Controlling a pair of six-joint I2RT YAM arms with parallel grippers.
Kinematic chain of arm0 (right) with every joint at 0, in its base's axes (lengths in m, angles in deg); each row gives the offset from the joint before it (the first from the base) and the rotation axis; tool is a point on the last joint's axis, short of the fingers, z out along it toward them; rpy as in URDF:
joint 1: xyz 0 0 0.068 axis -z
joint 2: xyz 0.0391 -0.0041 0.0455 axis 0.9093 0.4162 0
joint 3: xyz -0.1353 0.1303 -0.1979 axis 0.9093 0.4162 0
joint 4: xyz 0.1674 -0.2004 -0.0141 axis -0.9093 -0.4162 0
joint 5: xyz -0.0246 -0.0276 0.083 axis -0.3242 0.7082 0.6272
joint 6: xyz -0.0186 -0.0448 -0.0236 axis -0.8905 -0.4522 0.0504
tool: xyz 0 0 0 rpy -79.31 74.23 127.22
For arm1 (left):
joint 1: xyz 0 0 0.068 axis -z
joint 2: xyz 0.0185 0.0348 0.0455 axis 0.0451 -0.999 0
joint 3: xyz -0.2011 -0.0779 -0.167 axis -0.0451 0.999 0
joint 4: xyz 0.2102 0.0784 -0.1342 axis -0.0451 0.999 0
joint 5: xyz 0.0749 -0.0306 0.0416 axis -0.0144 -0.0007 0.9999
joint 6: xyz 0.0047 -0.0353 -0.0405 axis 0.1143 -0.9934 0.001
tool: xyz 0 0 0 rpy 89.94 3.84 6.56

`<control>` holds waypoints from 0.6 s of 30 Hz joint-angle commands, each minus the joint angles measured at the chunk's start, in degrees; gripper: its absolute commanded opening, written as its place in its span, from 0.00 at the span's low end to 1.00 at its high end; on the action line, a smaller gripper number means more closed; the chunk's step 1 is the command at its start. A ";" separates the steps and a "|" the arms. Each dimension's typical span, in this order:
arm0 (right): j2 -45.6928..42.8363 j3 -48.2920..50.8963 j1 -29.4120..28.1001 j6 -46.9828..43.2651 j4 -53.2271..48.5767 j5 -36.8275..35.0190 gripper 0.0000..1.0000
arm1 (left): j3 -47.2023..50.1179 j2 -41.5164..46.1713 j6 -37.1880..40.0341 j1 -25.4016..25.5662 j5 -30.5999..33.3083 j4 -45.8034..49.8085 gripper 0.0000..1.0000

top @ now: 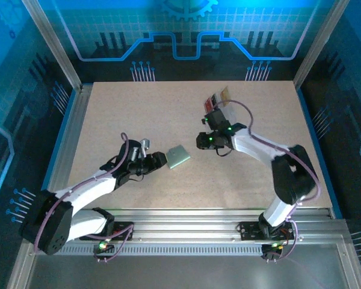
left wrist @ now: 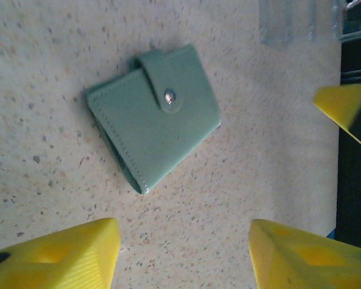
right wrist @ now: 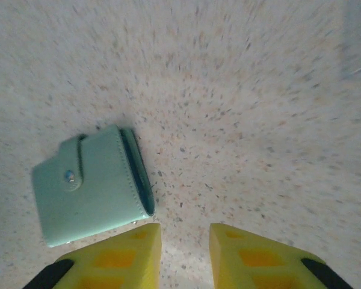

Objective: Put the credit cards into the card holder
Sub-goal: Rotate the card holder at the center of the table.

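Speckled table (top: 138, 108), closed card holder (left wrist: 150, 120); left hand (left wrist: 183, 235) released, right hand (right wrist: 182, 241) narrowly parted, empty

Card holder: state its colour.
The card holder is pale grey-green with a silver snap; left wrist view shows it best.

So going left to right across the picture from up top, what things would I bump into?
left gripper → green card holder → right gripper

No readable text, labels, numbers. Print on credit cards (top: 219, 98) too small to make out.
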 commanded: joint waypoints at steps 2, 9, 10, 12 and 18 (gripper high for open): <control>7.26 -7.09 -0.83 -1.30 -1.16 7.25 0.25 | 0.96 -5.92 -6.73 0.78 -3.54 -11.54 0.40; 15.38 -12.31 -1.06 -1.18 -1.25 8.57 0.13 | -0.37 -13.54 -9.01 0.76 -1.62 -13.51 0.19; 15.85 -12.36 -1.06 -1.25 -1.29 8.40 0.12 | -0.47 -13.87 -9.16 0.78 -1.27 -13.44 0.17; 16.73 -12.07 -1.24 -1.25 -1.19 8.14 0.10 | -0.78 -14.40 -8.98 0.67 -0.04 -12.35 0.16; 16.70 -9.15 -2.51 -1.34 0.19 8.75 0.07 | -2.21 -18.28 -7.44 -0.56 0.04 -12.18 0.14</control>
